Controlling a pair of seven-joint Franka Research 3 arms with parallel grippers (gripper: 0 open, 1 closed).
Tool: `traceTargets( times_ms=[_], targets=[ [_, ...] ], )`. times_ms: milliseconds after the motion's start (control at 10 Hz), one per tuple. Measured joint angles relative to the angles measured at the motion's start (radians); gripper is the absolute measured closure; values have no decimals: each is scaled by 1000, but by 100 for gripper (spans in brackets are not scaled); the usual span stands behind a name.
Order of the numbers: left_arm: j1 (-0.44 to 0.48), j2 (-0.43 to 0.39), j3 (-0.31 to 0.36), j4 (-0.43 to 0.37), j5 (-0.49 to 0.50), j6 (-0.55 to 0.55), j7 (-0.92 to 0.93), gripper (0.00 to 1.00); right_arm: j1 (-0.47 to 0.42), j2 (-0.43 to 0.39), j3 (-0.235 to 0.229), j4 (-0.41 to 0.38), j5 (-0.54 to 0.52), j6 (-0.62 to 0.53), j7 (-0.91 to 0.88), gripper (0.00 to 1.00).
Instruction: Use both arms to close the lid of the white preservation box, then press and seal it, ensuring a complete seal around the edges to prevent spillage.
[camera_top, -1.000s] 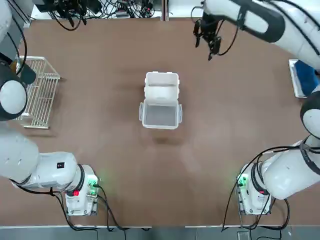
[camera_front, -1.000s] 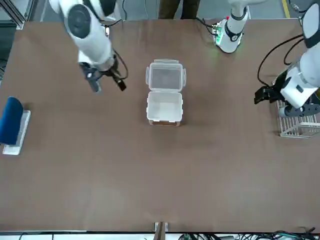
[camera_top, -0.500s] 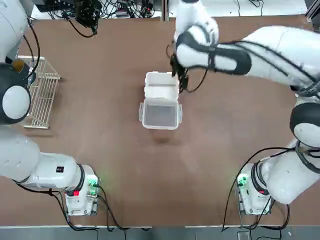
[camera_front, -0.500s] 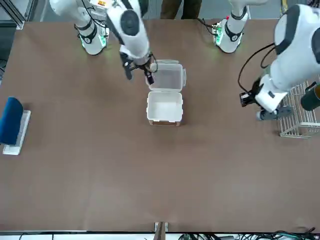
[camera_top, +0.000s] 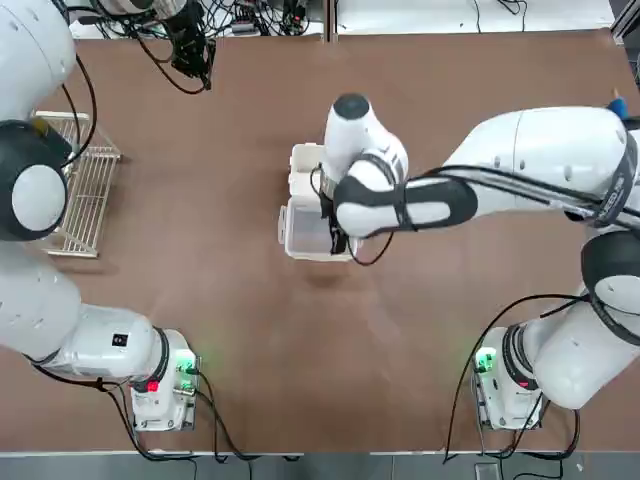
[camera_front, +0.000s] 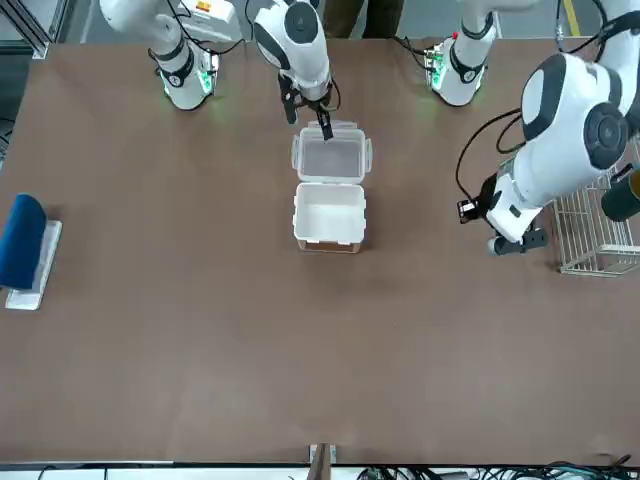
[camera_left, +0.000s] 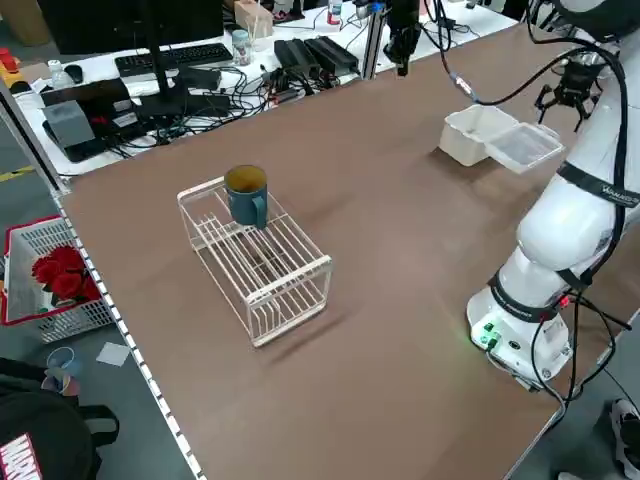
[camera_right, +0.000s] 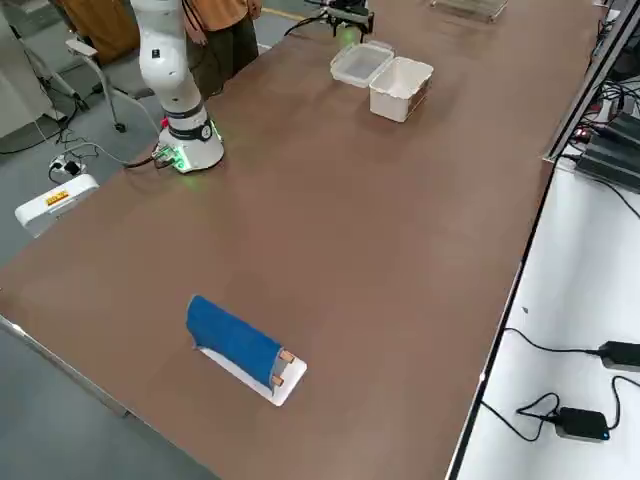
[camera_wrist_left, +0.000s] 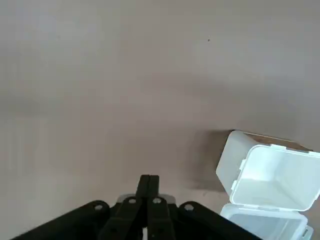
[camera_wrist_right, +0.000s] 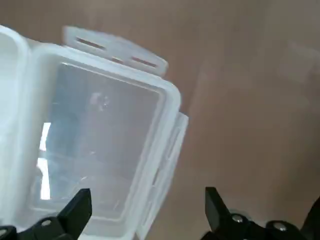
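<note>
The right gripper (camera_wrist_right: 148, 200), jaws apart, has moved over the lid (camera_wrist_right: 95, 145); the left gripper (camera_wrist_left: 148, 180), now closed, hovers beyond the rack (camera_left: 262, 262). The open box (camera_front: 329, 214) is empty.

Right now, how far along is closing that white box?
Nothing is sealed: the lid is folded open beside the box. In hand: the right arm's open fingers hover over the lid, and the left arm's shut fingers are off to the box's side. Left: swing the lid over, press its edges, snap the clips.
</note>
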Motion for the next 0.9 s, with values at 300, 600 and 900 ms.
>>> traceTargets(
  times_ms=[300, 600, 900],
  targets=[
    [24, 11, 6, -37, -28, 4, -10, 99, 18, 44, 11, -46, 0, 110, 23, 0],
    [72, 11, 6, -53, -64, 22, -11, 99, 28, 99, 11, -49, -1, 177, 26, 15],
    [71, 12, 2, -56, -64, 43, -21, 99, 28, 104, 8, -49, -1, 205, 27, 66]
  ],
)
